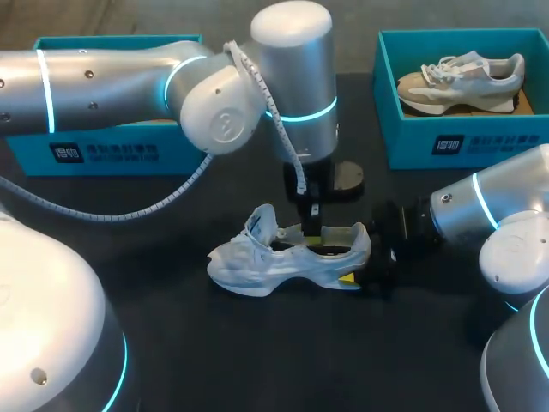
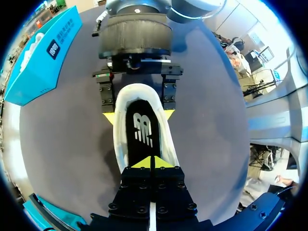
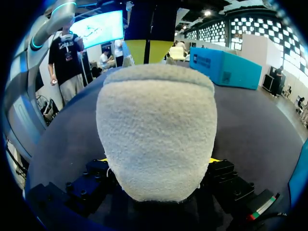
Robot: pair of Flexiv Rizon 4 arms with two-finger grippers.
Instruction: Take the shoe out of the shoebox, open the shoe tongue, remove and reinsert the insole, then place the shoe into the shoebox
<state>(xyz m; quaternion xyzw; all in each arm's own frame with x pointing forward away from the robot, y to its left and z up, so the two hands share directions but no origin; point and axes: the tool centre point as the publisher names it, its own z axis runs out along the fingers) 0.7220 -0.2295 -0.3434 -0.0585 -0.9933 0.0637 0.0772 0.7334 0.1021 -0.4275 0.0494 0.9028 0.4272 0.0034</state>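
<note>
A white shoe [image 1: 283, 257] lies on its sole in the middle of the black table, toe to the left, tongue lifted. Its black insole [image 2: 142, 132] shows inside the opening. My left gripper [image 2: 153, 162] points straight down over the shoe's opening, its yellow tips pressed together with nothing seen between them. From the right, my right gripper [image 1: 360, 266] grips the heel [image 3: 156, 139], one finger on each side of it. In the left wrist view the right gripper's yellow fingertips [image 2: 109, 118] flank the heel.
A teal shoebox [image 1: 480, 146] at the back right holds a beige shoe [image 1: 463, 81]. Another teal box [image 1: 103, 150] stands at the back left, partly hidden behind my left arm. Bare black table lies in front of the shoe.
</note>
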